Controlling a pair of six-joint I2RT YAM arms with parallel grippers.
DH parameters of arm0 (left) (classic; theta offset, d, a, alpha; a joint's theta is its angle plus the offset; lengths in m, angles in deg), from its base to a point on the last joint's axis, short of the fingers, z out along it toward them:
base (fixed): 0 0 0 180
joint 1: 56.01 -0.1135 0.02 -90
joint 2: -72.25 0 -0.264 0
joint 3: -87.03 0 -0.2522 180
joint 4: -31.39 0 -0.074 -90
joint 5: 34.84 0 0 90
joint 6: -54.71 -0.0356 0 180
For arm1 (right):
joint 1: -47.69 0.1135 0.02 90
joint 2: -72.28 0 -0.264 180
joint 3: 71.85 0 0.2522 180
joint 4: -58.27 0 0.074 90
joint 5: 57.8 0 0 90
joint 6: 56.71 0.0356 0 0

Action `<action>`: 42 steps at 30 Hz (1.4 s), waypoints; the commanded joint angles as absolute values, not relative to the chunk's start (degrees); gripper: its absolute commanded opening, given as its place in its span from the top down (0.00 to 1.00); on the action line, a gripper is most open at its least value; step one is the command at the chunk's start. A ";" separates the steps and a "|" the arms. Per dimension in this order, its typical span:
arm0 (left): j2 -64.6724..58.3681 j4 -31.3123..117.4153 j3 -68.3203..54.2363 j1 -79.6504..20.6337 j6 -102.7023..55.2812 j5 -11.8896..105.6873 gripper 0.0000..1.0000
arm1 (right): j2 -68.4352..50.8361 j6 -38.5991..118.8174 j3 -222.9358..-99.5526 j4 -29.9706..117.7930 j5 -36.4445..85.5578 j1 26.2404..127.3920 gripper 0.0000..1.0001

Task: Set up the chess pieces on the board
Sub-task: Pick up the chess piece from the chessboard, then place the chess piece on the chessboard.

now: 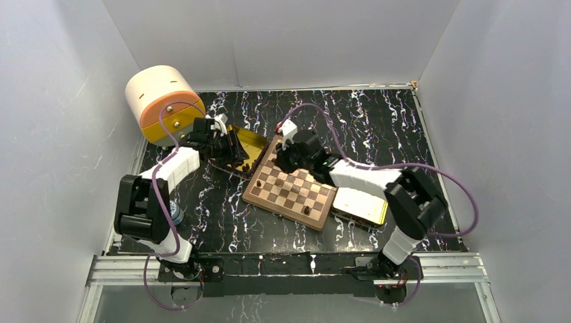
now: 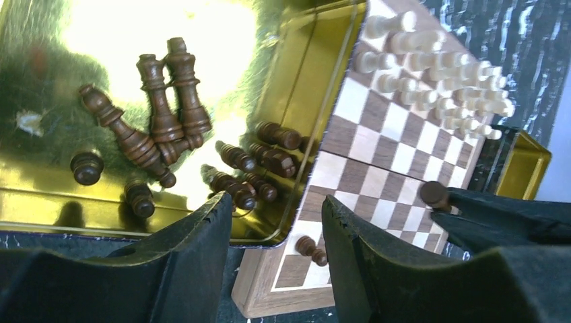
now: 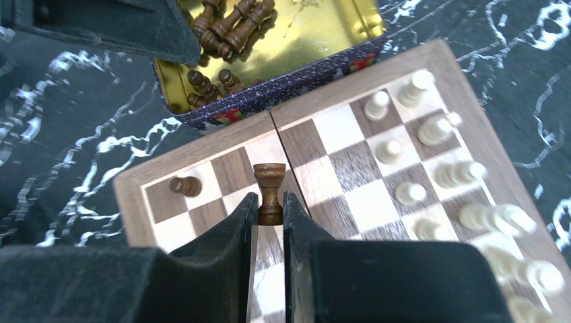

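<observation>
The board (image 1: 279, 211) lies slanted mid-table. My right gripper (image 3: 269, 202) hovers near the middle of its left edge, shut on a dark brown rook (image 3: 269, 187) gripped at its base. A dark pawn (image 3: 184, 186) stands one square in from the board's near-left corner. Several light pieces (image 3: 404, 134) crowd the board's other end. More dark pieces (image 2: 165, 114) lie loose in the gold tray (image 2: 303, 81). My left gripper (image 2: 277, 222) hangs open over that tray's near edge (image 1: 236, 145), nothing between its fingers.
A cream and orange cylinder (image 1: 161, 101) stands at the back left beside the tray. A second gold tray (image 1: 360, 205) lies against the board's right side. White walls close in the marbled black table on three sides.
</observation>
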State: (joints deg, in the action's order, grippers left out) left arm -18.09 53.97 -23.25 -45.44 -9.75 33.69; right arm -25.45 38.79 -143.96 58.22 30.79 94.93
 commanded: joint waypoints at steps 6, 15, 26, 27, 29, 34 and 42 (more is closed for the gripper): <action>-8.59 38.31 -27.01 -43.35 -13.06 25.77 0.50 | -6.55 52.28 -146.04 33.94 20.54 87.16 0.90; 3.15 22.81 -35.42 -28.92 -43.57 19.00 0.47 | 2.08 57.71 -148.18 19.52 8.12 81.40 0.89; 7.24 34.07 -38.37 -23.23 -81.48 7.60 0.46 | -0.74 60.93 -150.32 18.43 -4.72 80.12 0.88; 7.89 34.09 -38.92 -22.13 -83.04 8.55 0.46 | -0.74 61.66 -149.63 19.86 -5.91 80.11 0.88; 8.62 34.08 -39.35 -20.88 -84.78 9.59 0.45 | -1.24 62.96 -148.94 21.51 -7.30 80.12 0.88; 8.29 34.08 -38.95 -18.89 -85.38 11.12 0.45 | -3.23 65.00 -148.50 23.49 -8.57 80.10 0.88; 6.94 34.39 -37.46 -16.42 -85.21 12.90 0.45 | -6.17 67.38 -147.91 25.00 -9.52 80.18 0.88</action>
